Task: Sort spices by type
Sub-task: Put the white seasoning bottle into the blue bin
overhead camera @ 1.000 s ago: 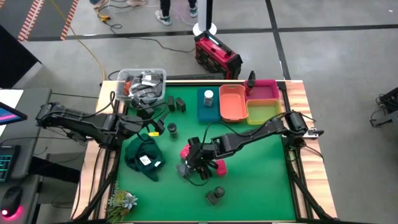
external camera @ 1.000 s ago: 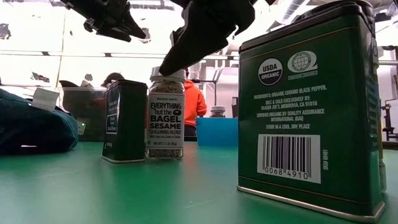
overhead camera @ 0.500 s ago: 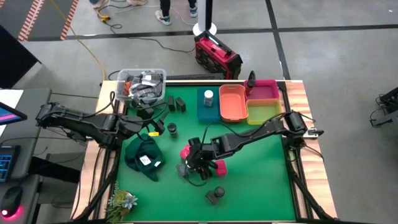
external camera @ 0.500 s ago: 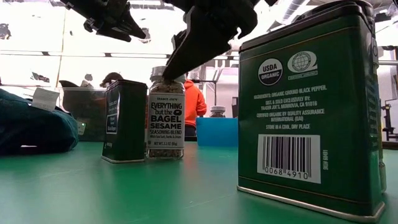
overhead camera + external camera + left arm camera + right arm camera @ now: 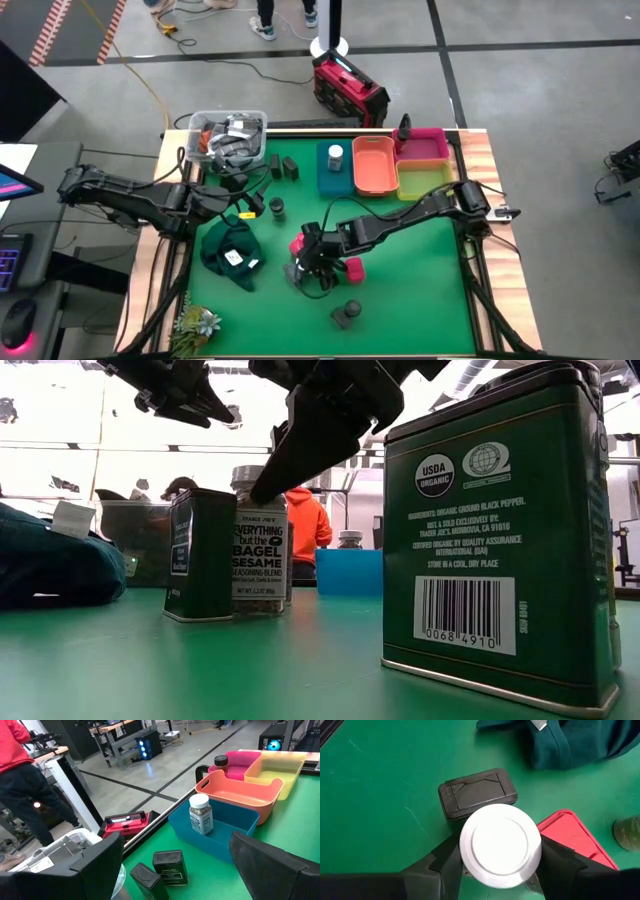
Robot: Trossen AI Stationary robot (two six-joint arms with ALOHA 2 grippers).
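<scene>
On the green table (image 5: pixel 410 290), the right tool (image 5: pixel 497 870) is clamped on the white-capped sesame seasoning jar (image 5: pixel 500 845), mid-table, touching a dark tin (image 5: pixel 477 792) (easily toppled if the jar swings); left tool (image 5: pixel 170 865) apart.

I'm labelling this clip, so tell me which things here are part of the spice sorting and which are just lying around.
Job: white-capped jar between the right gripper fingers; dark tin; red box; jar in blue bin; two tins.
Lying about: green cloth; clutter tub; red case.
</scene>
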